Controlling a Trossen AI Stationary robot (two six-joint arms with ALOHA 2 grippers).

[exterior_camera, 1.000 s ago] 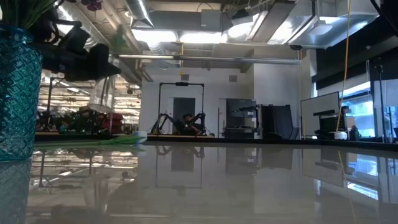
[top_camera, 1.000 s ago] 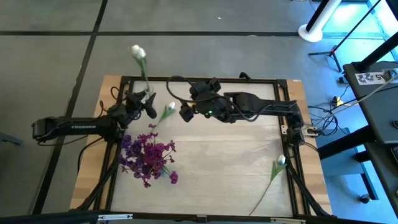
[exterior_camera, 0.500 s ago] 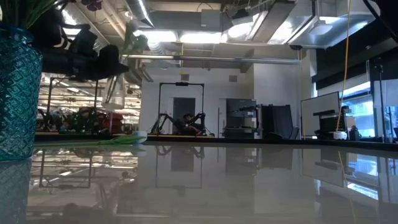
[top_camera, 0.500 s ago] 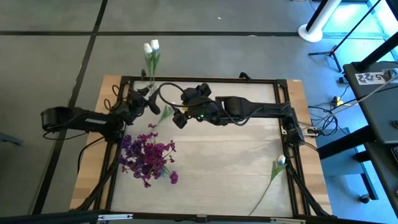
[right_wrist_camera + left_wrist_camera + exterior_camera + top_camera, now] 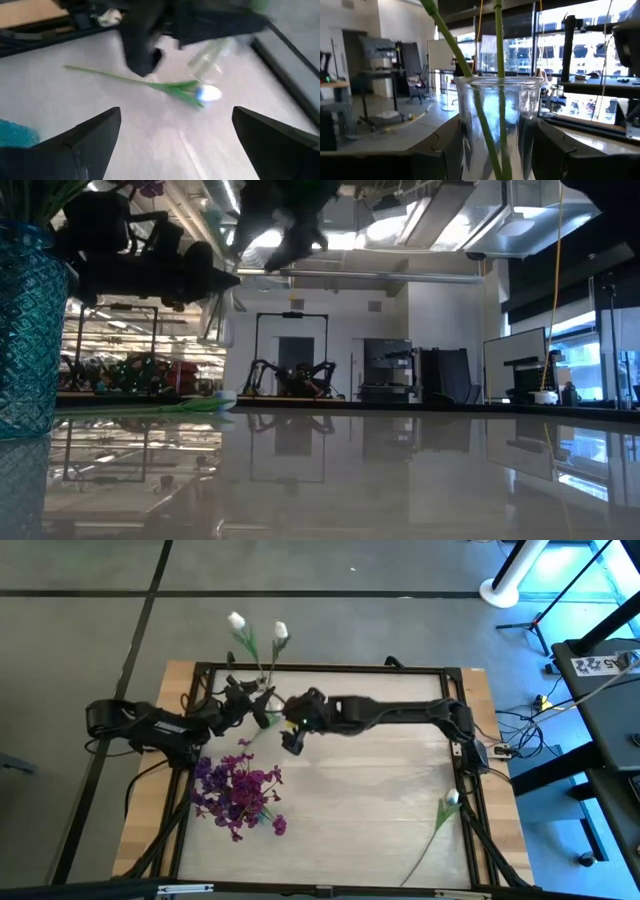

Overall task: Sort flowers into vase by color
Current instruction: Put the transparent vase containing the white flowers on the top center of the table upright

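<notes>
My left gripper (image 5: 252,706) is shut on a clear glass vase (image 5: 497,110) with two white flowers (image 5: 235,620) in it, their green stems (image 5: 499,45) rising out of the rim. The vase hangs above the table in the low view (image 5: 213,310). My right gripper (image 5: 293,738) stands open just right of it, over a white flower (image 5: 170,87) that lies flat on the table. The purple flowers (image 5: 238,790) stand in a teal vase (image 5: 28,330) at the near left. Another white flower (image 5: 449,802) lies by the right edge. My left gripper pinches the clear vase's glass wall (image 5: 465,127) below the rim between its two fingers (image 5: 437,155), one on each side. The fingers come about level from the table's left. The vase is lifted clear of the table, its open end up, with the flower heads leaning past the far edge.
A black frame (image 5: 330,668) runs around the wooden table top. Cables lie at the far left corner (image 5: 190,690). The pale middle of the table (image 5: 370,800) lies between the teal vase and the white flower on the right.
My left gripper has gone toward the table's right with the clear vase and tipped upward; the white flower heads have swung right, and both now show. My right gripper has come down toward the white flower lying on the table, its arm stretching out leftward.
</notes>
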